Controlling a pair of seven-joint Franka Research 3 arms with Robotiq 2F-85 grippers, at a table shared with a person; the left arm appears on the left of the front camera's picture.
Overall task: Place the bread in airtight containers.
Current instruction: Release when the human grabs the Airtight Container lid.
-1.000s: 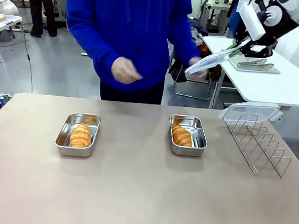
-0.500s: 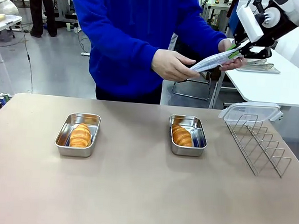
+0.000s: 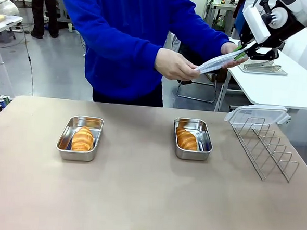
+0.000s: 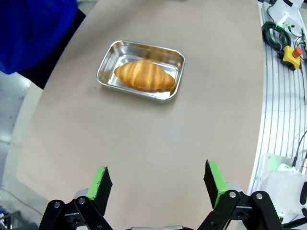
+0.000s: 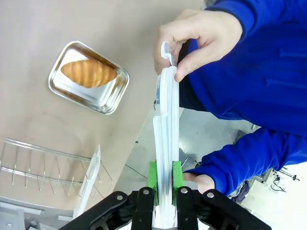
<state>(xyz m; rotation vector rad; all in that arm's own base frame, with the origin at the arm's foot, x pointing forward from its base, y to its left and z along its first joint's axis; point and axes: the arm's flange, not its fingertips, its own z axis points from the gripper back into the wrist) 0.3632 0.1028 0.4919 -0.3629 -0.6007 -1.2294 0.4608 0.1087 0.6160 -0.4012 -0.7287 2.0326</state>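
The right hand (image 3: 241, 51) is raised well above the surface (image 3: 138, 197) and is pinched shut on one end of a clear lid (image 3: 219, 60). The lid's long axis is carried straight out along the fingers, away from the hand and toward the person. It is gripped there by both of the person's hands, the far hand (image 3: 175, 65) at the lid's outer tip and the near hand (image 3: 231, 49) just beside the green pads.

The first tin (image 3: 206, 141), with the first croissant (image 3: 186, 140) laid lengthwise in it, lies well below the right hand and off to one side of the lid's edge. The lid is therefore judged to need lowering and turning flat before it can be seated.

The left hand (image 4: 156, 179) is spread wide and holds nothing. The second tin (image 4: 108, 72) lies ahead of its fingertips, well apart, with the second croissant (image 4: 144, 75) set crosswise to the fingers' reach. This tin is the nearer one to the left hand. A spare lid (image 3: 255, 115) is propped on the wire rack (image 3: 266, 148).
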